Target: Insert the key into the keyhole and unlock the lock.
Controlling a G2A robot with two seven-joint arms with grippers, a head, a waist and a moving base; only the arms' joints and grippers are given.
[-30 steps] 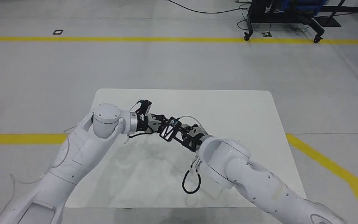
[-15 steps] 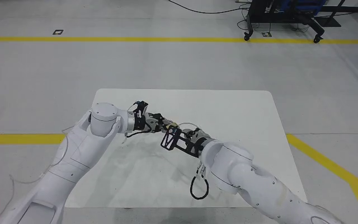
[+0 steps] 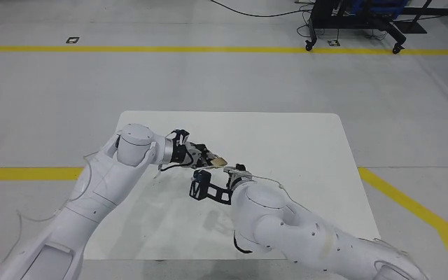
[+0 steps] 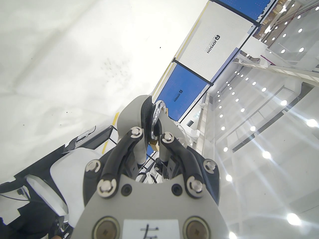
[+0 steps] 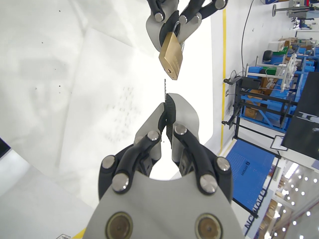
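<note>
1. Right gripper (image 5: 166, 100): the fingers are pressed together on the key (image 5: 164, 88). The thin toothed blade projects straight out past the fingertips.
2. Key position: the blade tip stands just short of the lock (image 5: 171, 58), not touching it. A narrow gap separates the two. The tip sits slightly to one side of the keyhole (image 5: 169, 71) and is not inserted.
3. Lock: a brass padlock held in the air above the table (image 3: 301, 140), with its body tilted. The keyhole end faces the key.
4. Left gripper (image 5: 172, 35): the fingers are clamped on the shackle (image 4: 156, 115). The brass body projects beyond the fingertips toward the right gripper.
5. Top view: the lock lies just left of the centre of the frame, over the left half of the white table. The two arms meet there from the lower left and lower right.
6. Background: grey floor with yellow lines; a black wheeled cart (image 3: 357, 21) at the upper right.
</note>
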